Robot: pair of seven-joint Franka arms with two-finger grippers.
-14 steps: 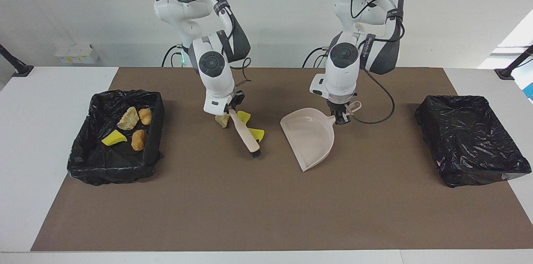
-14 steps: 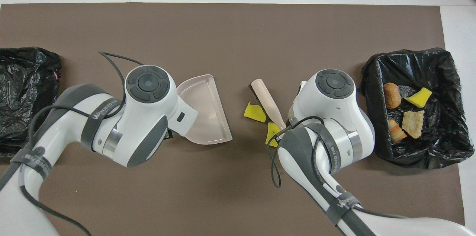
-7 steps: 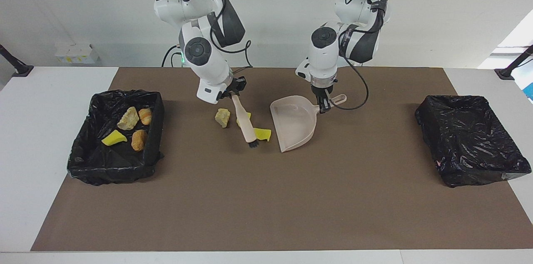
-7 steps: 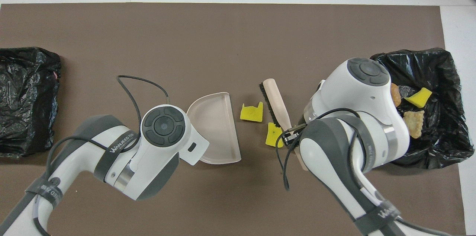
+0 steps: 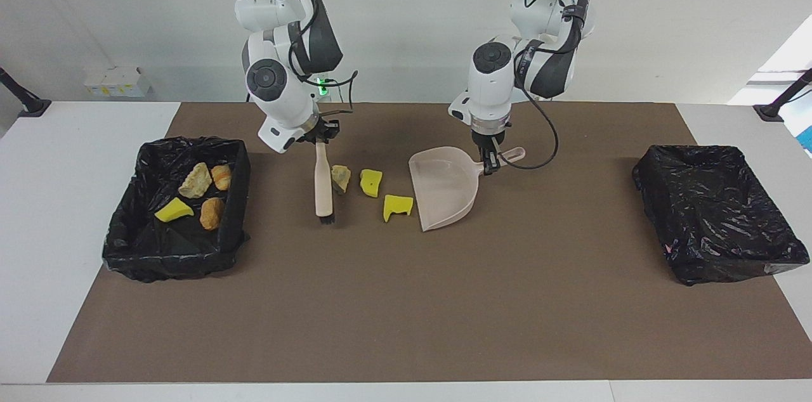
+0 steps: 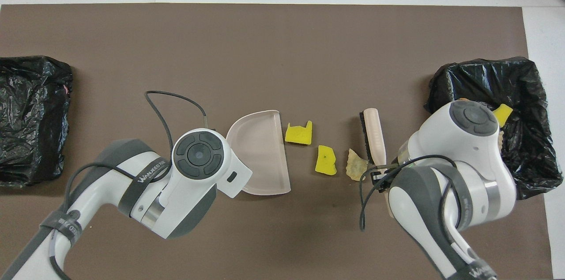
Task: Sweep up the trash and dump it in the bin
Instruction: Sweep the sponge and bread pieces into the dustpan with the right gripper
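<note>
Right now the sweep is being set up. The right gripper [image 5: 322, 134] is clamped on the brush [image 5: 323, 185] handle, with the bristles held above the mat [image 5: 406, 313] just beside the tan chunk [image 5: 340, 177], on its right-arm side. The left gripper [image 5: 489, 163] is closed on the dustpan [image 5: 444, 193] handle, the pan's open edge facing the loose trash and nearly touching one yellow scrap [image 5: 397, 206]. A second yellow scrap [image 5: 370, 182] lies between that one and the chunk. Four pieces already sit in the bin [image 5: 236, 212] at the right arm's end; the other bin [image 5: 720, 212] looks empty. Next, I'd judge, the brush must push all three pieces toward the pan while the pan stays flat and steady.
</note>
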